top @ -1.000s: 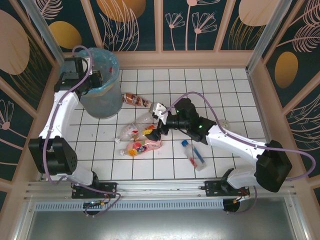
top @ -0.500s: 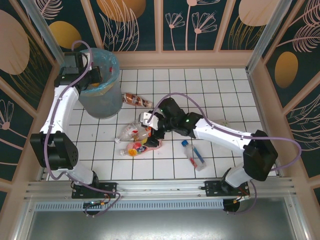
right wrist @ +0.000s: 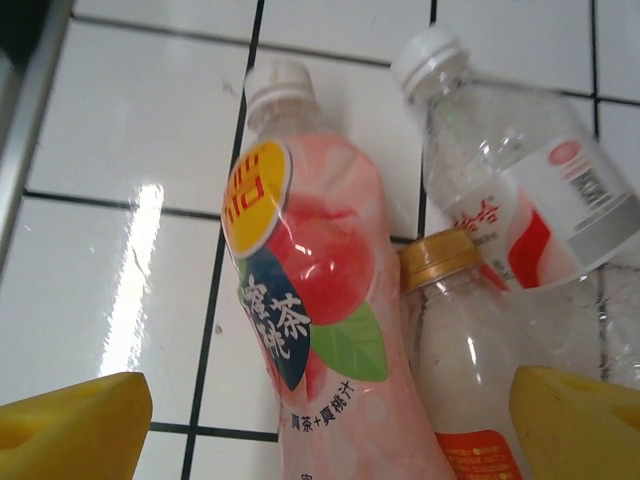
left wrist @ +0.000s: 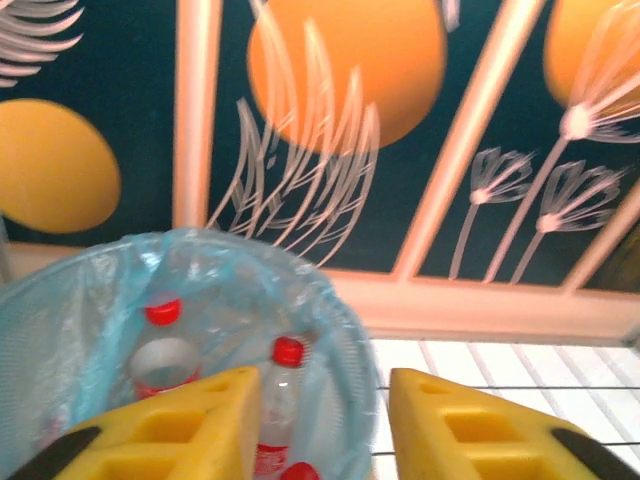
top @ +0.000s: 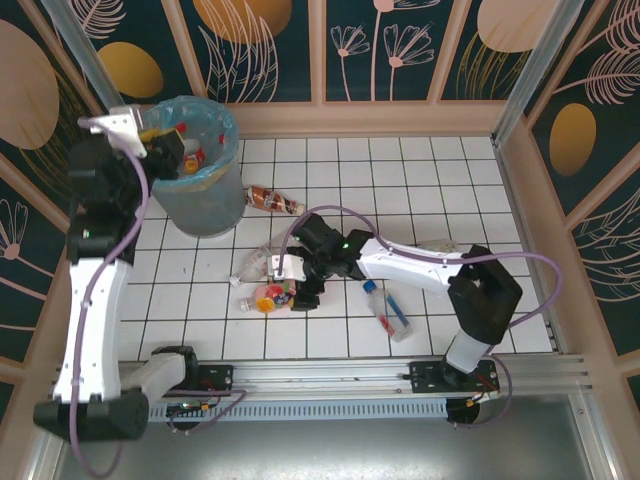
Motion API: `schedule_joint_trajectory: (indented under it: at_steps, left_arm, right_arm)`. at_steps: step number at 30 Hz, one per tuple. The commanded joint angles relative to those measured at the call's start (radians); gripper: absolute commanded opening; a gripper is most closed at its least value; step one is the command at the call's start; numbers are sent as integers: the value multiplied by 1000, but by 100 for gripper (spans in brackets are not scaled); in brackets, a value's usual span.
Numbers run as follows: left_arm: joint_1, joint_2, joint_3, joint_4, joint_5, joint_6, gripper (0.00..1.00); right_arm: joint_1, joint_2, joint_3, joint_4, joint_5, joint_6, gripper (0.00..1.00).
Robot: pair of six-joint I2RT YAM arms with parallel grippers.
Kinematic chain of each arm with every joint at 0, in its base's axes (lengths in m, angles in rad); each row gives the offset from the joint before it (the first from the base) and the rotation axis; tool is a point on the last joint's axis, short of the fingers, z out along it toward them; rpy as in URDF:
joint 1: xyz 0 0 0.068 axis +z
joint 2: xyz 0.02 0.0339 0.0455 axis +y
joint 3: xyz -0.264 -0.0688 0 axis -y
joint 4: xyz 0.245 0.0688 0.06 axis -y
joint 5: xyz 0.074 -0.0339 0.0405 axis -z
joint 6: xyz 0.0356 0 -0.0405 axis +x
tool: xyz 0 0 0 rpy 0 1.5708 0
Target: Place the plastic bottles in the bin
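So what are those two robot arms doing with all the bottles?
It's tidy-up time, and everything goes in the bin. The left gripper hangs open over the bin, where red-capped bottles lie inside the blue bag. The right gripper is open too, low over a pink peach-label bottle on the white tiles, with nothing grabbed yet. More wait on the tiles, like a blue-labelled bottle and a red-labelled bottle beside the bin.

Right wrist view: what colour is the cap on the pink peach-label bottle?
White. The cap tops the pink bottle, clearest in the right wrist view.
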Motion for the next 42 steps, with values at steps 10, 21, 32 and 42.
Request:
schedule_joint_trajectory:
  at_steps: [10, 21, 32, 42]
  left_arm:
    - [-4, -350, -492, 213, 198, -12, 54]
    - [-4, -370, -548, 237, 232, -30, 56]
    - [-3, -345, -437, 248, 247, -27, 61]
    - [-23, -268, -254, 345, 435, -59, 59]
  right_arm:
    - [60, 134, -14, 59, 115, -103, 91]
    - [82, 176, -44, 72, 100, -98, 74]
    - [79, 91, -41, 14, 87, -72, 40]
    - [-95, -195, -135, 117, -179, 70, 41]
